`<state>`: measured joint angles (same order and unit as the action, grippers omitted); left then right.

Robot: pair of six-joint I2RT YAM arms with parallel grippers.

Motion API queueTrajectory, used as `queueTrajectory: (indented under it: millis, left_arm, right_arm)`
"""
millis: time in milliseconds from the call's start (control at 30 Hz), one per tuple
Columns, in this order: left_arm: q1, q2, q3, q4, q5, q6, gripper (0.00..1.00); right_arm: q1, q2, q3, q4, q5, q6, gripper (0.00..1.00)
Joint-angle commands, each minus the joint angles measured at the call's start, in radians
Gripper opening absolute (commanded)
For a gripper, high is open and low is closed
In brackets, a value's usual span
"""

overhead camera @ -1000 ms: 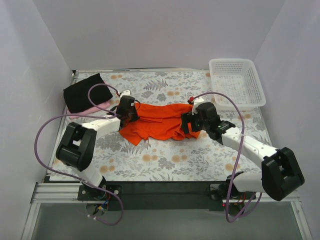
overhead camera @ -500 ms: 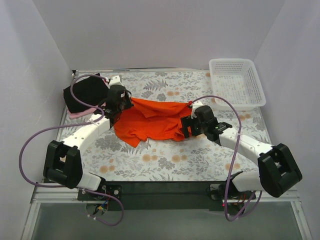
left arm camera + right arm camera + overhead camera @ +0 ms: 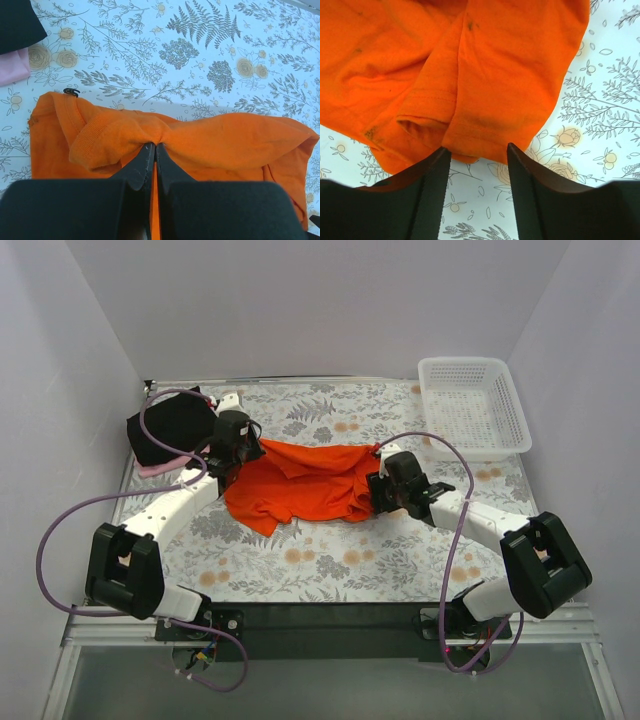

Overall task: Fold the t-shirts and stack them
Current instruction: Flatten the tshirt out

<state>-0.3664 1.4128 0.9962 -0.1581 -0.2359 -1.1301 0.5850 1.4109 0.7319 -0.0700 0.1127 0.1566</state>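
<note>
Mid-worktop, I've tugged the orange t-shirt (image 3: 305, 480) flatter with left jaws clamped on it; right jaws, half-open, narrow around its hem.

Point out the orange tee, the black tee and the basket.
Orange tee (image 3: 300, 485): top view, middle of the cloth.
Black tee (image 3: 175, 425): top view, middle of the cloth.
Basket (image 3: 462, 362): top view, far rim.

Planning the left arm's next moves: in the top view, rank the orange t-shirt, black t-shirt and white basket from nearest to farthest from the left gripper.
From the left gripper:
1. orange t-shirt, pinched in its jaws, mid-table.
2. black t-shirt, beside it at the far left.
3. white mesh basket, far-right corner.
</note>
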Motion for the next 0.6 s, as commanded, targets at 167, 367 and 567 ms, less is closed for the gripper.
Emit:
queueTrajectory:
  millis: [167,367,567]
  left_arm:
    - [0.007,-0.012,0.024,-0.009,-0.006,0.013,0.0]
    - [0.006,-0.014,0.016,-0.011,-0.006,0.013,0.0]
    - [0.007,-0.014,0.013,-0.011,-0.005,0.013,0.0]
  right_arm:
    - [0.004,0.002,0.046,0.095,0.051,-0.026,0.41]
    - [0.003,0.016,0.049,0.111,0.054,-0.034,0.36]
    - [0.003,0.074,0.066,0.125,0.042,-0.048,0.18]
